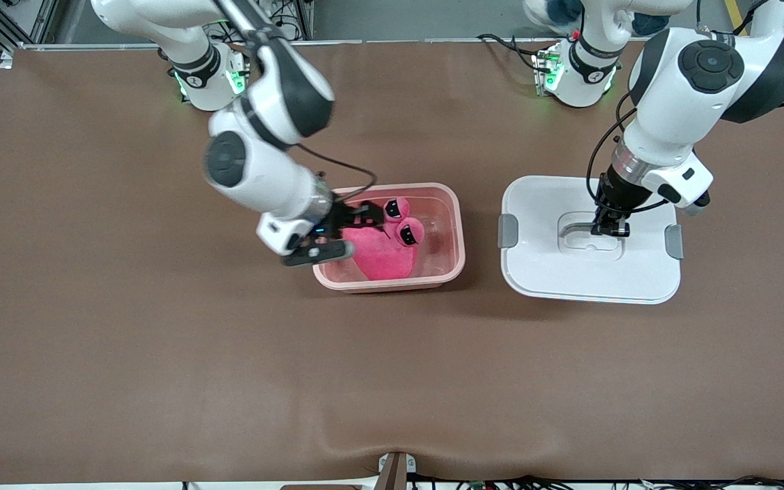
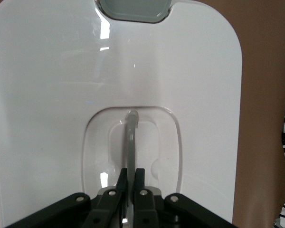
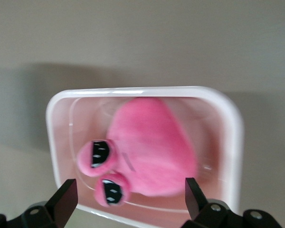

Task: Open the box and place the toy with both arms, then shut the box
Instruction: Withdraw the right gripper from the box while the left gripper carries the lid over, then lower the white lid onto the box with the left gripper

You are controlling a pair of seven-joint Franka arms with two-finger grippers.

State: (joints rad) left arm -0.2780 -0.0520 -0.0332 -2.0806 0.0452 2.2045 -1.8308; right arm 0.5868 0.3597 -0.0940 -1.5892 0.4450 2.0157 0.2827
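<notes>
Hanging over the pink box (image 1: 392,238) w/ its fingers spread wide & nothing in them, the right tool (image 1: 354,221) is high above the toy (image 1: 386,248). The toy sits inside the box, eyes up, near the middle of the counter (image 1: 160,374). It looks soft & light, so it prob. squishes easy and won't break.

Next, toward the left arm's end, the white lid (image 1: 591,239) is held well above the counter beside the box, not touching it. The left tool (image 1: 610,228) is down in the lid's dip, pinched tight on the thin clear handle (image 2: 131,142).

The lid looks stiff, smooth & a bit slippery, prob. light too. The handle is the best spot to hold it; the grey clips (image 1: 508,231) on the sides need to line up w/ the box rim.
</notes>
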